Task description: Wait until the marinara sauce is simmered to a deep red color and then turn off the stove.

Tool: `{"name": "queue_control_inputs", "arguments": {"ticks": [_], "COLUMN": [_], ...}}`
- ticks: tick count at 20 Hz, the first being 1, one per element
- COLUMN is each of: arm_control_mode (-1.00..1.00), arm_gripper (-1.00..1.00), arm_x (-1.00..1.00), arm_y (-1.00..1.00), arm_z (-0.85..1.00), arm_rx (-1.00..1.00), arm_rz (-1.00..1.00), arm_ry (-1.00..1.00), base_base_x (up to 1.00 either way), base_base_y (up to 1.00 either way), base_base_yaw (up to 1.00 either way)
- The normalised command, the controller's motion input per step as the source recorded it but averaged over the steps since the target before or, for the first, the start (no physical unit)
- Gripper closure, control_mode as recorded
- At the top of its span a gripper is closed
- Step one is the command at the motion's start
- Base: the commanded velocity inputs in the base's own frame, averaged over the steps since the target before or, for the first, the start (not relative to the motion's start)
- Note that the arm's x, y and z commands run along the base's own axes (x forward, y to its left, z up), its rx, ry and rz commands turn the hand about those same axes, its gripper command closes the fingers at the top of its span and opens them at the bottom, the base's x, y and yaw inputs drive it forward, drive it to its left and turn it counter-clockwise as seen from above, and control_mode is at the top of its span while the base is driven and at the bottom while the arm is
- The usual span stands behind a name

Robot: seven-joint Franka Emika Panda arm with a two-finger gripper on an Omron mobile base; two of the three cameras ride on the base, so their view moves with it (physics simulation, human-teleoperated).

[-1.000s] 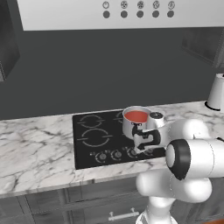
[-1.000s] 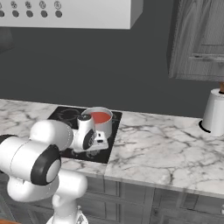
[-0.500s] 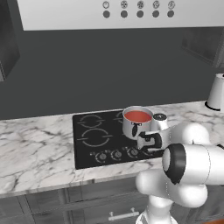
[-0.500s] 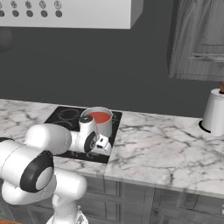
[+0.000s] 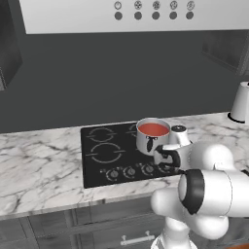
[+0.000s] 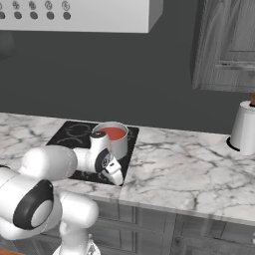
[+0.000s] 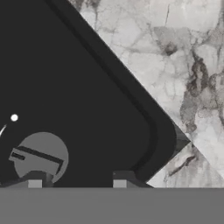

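Your jaws, spread, hover over the knob (image 7: 40, 158) at the stove's (image 5: 104, 168) front right corner; the marinara sauce (image 5: 153, 129) looks red, so close and turn.

Arm bent low forward; tool (image 7: 78, 178) pointing down, jaws parted, empty.

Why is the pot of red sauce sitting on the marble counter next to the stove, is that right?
Not quite. The steel pot of marinara sauce sits on the black stove itself, at its front right burner, not on the marble counter. The left base view shows it.
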Motion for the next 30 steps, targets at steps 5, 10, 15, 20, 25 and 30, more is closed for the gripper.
{"name": "queue_control_inputs", "arguments": {"ticks": [5, 10, 15, 20, 25, 30], "arm_control_mode": [-1.0, -1.0, -1.0, -1.0, -1.0, -1.0], "arm_gripper": [1.0, 1.0, 1.0, 1.0, 1.0, 1.0], "arm_x": [-0.45, 0.0, 0.43, 0.26, -0.64, -0.81], "arm_y": [-0.25, -0.08, -0.03, -0.06, -0.25, -0.2], "arm_z": [-0.33, -0.33, -0.46, -0.45, -0.45, -0.38], "arm_rx": [0.01, -0.01, -0.05, 0.0, 0.0, 0.0], "arm_rz": [-0.62, -0.59, -0.59, -0.61, -0.47, -0.48], "arm_ry": [-0.14, -0.17, -0.26, -0.24, -0.45, -0.47], "base_base_x": [0.0, 0.0, 0.0, 0.0, 0.0, 0.0], "base_base_y": [0.0, 0.0, 0.0, 0.0, 0.0, 0.0], "base_base_yaw": [0.0, 0.0, 0.0, 0.0, 0.0, 0.0]}}
